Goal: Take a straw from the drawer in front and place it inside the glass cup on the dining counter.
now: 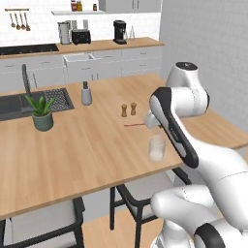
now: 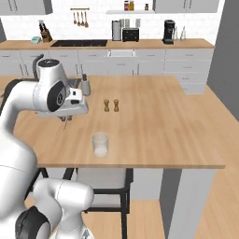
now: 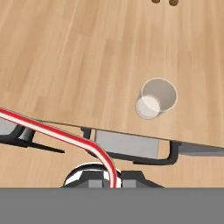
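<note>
My gripper [image 1: 150, 120] hovers above the dining counter [image 1: 82, 145], shut on the straw [image 1: 133, 125], a thin red stick pointing left from the hand. From the right base camera the straw [image 2: 65, 123] hangs just under the hand [image 2: 70, 108]. In the hand view the straw [image 3: 65, 136] runs from the left edge down to the fingertips at the bottom centre. The glass cup [image 1: 157, 147] stands upright near the counter's front edge [image 2: 100, 144], in front of the gripper and apart from it; the hand camera looks down into the cup [image 3: 157, 98]. The drawer is in view at the back kitchen counter.
Two brown shakers [image 1: 128, 110] stand mid-counter behind the cup. A grey soap bottle [image 1: 86, 93], a potted plant [image 1: 42, 112] and the dark sink [image 1: 19, 104] lie to the left. Dark-framed chairs [image 2: 102, 182] sit under the counter's front edge.
</note>
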